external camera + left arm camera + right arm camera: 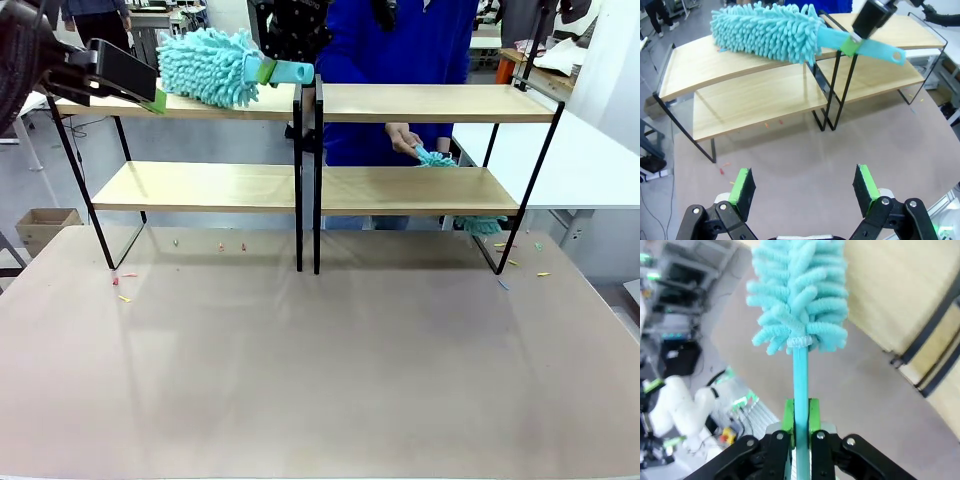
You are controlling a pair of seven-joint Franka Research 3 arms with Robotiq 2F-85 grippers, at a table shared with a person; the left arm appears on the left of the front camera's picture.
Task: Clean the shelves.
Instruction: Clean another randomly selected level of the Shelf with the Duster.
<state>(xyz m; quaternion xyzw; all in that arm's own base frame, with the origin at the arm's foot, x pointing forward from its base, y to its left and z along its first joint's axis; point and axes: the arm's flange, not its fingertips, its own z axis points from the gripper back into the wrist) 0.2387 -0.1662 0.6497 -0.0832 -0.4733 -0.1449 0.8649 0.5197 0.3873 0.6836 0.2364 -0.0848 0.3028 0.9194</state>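
Right gripper [801,427] clamped on the handle of a teal duster [799,295], fluffy head just ahead of the fingertips, lying on the top board of the shelves [300,150] at the left unit. Left gripper [805,187] spread wide and empty, hanging above the table [805,150], shelves well ahead of and below it. Beyond the right unit, person's hand [405,140] held a second duster [435,157] at the lower board.

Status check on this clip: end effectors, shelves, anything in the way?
Right end effector shut on teal duster, brushing left top board. Left end effector open, empty, above table. Shelves upright, side by side. Person's hand dusting right lower board.
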